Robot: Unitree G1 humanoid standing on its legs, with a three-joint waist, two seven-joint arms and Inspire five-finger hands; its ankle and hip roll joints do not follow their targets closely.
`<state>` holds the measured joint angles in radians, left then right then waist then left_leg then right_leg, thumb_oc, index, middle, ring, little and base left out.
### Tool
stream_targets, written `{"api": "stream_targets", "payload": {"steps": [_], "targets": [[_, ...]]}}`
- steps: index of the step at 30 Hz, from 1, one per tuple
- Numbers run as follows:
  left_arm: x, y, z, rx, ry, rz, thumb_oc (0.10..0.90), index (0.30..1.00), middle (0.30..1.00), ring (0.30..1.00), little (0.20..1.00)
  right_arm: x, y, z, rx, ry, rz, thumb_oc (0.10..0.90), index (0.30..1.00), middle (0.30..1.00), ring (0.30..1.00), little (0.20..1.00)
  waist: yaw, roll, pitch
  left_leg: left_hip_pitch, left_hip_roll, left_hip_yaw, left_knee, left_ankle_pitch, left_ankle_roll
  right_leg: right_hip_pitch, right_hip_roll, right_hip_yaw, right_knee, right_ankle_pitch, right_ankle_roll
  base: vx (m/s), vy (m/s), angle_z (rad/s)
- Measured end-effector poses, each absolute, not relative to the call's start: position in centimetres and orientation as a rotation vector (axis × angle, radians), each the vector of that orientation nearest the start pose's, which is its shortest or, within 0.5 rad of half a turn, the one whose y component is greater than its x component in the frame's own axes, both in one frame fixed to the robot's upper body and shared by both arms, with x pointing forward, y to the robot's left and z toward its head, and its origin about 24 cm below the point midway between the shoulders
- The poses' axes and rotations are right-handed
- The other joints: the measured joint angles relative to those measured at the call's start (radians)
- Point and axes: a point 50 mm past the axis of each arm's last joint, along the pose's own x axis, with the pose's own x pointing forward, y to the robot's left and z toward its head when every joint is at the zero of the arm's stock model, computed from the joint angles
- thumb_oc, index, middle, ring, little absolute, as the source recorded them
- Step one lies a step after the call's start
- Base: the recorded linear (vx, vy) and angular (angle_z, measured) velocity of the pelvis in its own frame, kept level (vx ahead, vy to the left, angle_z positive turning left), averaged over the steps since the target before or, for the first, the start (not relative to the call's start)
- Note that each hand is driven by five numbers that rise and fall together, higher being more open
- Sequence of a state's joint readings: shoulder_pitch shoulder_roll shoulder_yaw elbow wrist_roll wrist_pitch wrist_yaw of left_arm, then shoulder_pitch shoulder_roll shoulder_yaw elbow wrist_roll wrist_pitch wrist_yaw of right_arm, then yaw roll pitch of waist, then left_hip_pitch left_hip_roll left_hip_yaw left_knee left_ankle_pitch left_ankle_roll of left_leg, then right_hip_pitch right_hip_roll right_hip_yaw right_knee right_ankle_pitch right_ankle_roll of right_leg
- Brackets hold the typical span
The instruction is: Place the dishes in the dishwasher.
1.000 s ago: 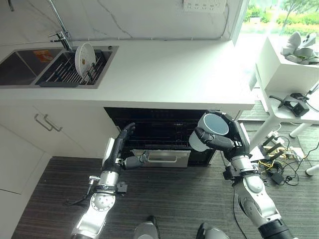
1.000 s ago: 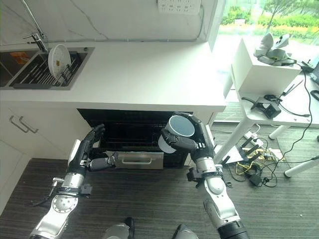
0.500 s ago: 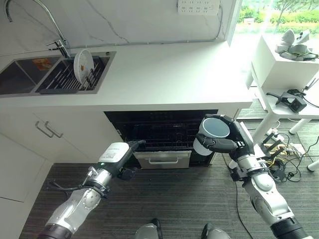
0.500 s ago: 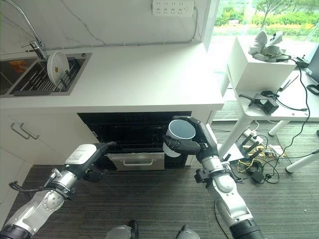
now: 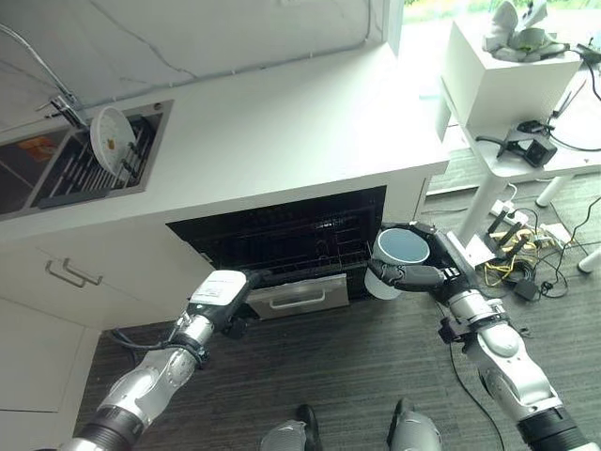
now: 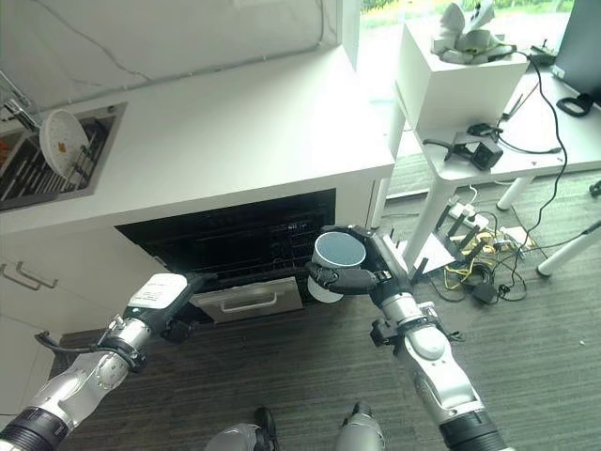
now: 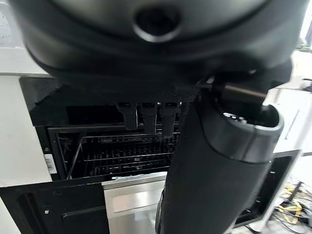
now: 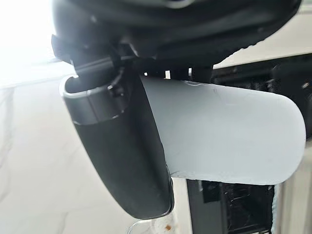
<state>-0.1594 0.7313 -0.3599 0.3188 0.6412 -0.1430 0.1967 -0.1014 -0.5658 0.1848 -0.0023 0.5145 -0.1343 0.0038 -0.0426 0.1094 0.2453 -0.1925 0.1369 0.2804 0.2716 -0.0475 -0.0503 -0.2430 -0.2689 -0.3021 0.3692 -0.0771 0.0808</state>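
Cup [image 5: 395, 259] lowered toward dishwasher [image 5: 282, 235], plate [image 5: 112, 129] in sink rack [image 5: 80, 169]

White countertop [image 5: 282, 132] with a sink [image 5: 56, 174], dish rack [image 5: 89, 174] and one upright plate [image 5: 112, 129].

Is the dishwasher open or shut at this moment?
Open. The dishwasher under the counter shows a dark cavity with wire racks visible. The right hand holds a cup just outside it.

Both eye views look down from above; only the left wrist view faces the dishwasher [image 5: 282, 240] closely.
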Motion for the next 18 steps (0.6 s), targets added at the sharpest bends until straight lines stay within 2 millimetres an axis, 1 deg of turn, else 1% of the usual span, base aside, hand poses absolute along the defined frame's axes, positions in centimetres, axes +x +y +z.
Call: {"api": "stream_targets", "payload": {"steps": [1,3,4,6,7,8,9,10,11,12,15,18], "targets": [[27.1,24.1,3.8,1.4,-0.054,-0.218,0.8,0.9,0.9,0.9,0.9,27.0,-20.4,9.1,-0.049,-0.14,0.193,0.4,0.3,0.3,0.3,0.3,-0.008,0.001,0.021,-0.001,0.0,0.001,-0.003,0.003,0.0,-0.003,0.001,0.001,0.0,0.001,-0.001,0.0,0.016,-0.08],[27.4,24.0,3.9,1.397,-0.057,-0.211,0.8,0.9,0.9,0.9,0.9,27.0,-20.4,9.0,-0.049,-0.136,0.193,0.4,0.3,0.3,0.3,0.3,-0.014,0.003,0.037,-0.001,0.0,0.008,-0.012,0.006,0.0,-0.012,0.004,0.009,-0.001,0.004,-0.001,-0.01,0.031,-0.07],[27.5,23.9,3.9,1.398,-0.062,-0.212,0.8,0.9,0.9,0.9,0.9,27.0,-20.5,9.1,-0.05,-0.138,0.194,0.4,0.3,0.3,0.3,0.3,-0.028,0.005,0.044,-0.001,0.0,0.007,-0.013,0.006,0.0,-0.012,0.006,0.011,-0.002,0.004,-0.001,-0.03,0.045,-0.01],[28.6,23.0,4.8,1.413,-0.098,-0.228,0.8,0.9,0.9,0.9,0.9,27.3,-20.5,10.2,-0.06,-0.178,0.201,0.4,0.3,0.3,0.3,0.3,-0.039,0.022,0.09,-0.007,0.0,0.007,-0.013,0.006,0.0,-0.014,0.009,0.013,-0.011,0.014,0.0,-0.04,0.045,-0.03],[28.8,22.7,4.9,1.415,-0.107,-0.237,0.8,0.9,0.9,0.9,0.9,27.4,-20.5,10.5,-0.063,-0.19,0.206,0.4,0.3,0.3,0.3,0.3,-0.04,0.027,0.098,-0.012,0.0,0.007,-0.012,0.006,0.0,-0.017,0.01,0.014,-0.014,0.017,0.0,-0.08,0.031,-0.09],[29.6,22.1,5.3,1.397,-0.122,-0.203,0.8,0.9,0.9,0.9,0.9,27.3,-19.7,12.6,-0.074,-0.273,0.253,0.4,0.3,0.3,0.3,0.3,-0.056,0.037,0.131,-0.032,-0.001,0.014,-0.011,0.012,0.006,-0.041,0.012,0.023,-0.015,0.029,-0.001,-0.11,0.028,-0.12],[30.2,22.2,5.7,1.403,-0.121,-0.177,0.8,0.9,0.9,0.9,0.9,27.4,-18.8,14.5,-0.073,-0.353,0.295,0.4,0.3,0.3,0.3,0.3,-0.069,0.033,0.165,-0.041,-0.001,0.018,-0.014,0.019,0.008,-0.054,0.013,0.027,-0.015,0.037,-0.005,-0.09,0.03,-0.15],[30.6,22.3,6.0,1.41,-0.119,-0.162,0.8,0.9,0.9,0.9,0.9,27.5,-18.3,15.9,-0.069,-0.41,0.321,0.4,0.3,0.3,0.3,0.3,-0.086,0.025,0.182,-0.049,0.0,0.019,-0.016,0.021,0.008,-0.066,0.018,0.034,-0.015,0.04,-0.008,-0.08,0.032,-0.1],[31.0,22.5,6.2,1.419,-0.112,-0.147,0.8,0.9,0.9,0.9,0.9,27.6,-18.0,17.0,-0.071,-0.456,0.338,0.4,0.3,0.3,0.3,0.3,-0.095,0.023,0.199,-0.052,-0.001,0.02,-0.017,0.023,0.007,-0.072,0.023,0.045,-0.015,0.04,-0.007,-0.04,0.023,-0.1],[31.3,22.6,6.2,1.428,-0.102,-0.139,0.8,0.9,0.9,0.9,0.9,27.6,-17.9,17.4,-0.067,-0.474,0.348,0.4,0.3,0.3,0.3,0.3,-0.097,0.022,0.21,-0.057,-0.001,0.023,-0.018,0.024,0.007,-0.08,0.026,0.05,-0.014,0.041,-0.006,-0.03,0.028,-0.07],[31.6,22.6,6.4,1.434,-0.082,-0.141,0.8,0.9,0.9,0.9,0.9,27.6,-18.2,16.9,-0.065,-0.451,0.34,0.4,0.3,0.3,0.3,0.3,-0.099,0.022,0.215,-0.056,-0.001,0.027,-0.029,0.026,0.006,-0.082,0.024,0.051,-0.018,0.042,-0.007,-0.05,0.038,-0.03],[33.0,22.0,7.6,1.367,0.003,-0.244,0.8,0.9,0.9,0.9,0.9,27.6,-18.1,16.9,-0.066,-0.447,0.343,0.4,0.3,0.3,0.3,0.3,-0.093,0.022,0.215,-0.054,-0.002,0.027,-0.034,0.03,0.007,-0.082,0.023,0.051,-0.018,0.042,-0.006,-0.03,0.044,0.01]]}}
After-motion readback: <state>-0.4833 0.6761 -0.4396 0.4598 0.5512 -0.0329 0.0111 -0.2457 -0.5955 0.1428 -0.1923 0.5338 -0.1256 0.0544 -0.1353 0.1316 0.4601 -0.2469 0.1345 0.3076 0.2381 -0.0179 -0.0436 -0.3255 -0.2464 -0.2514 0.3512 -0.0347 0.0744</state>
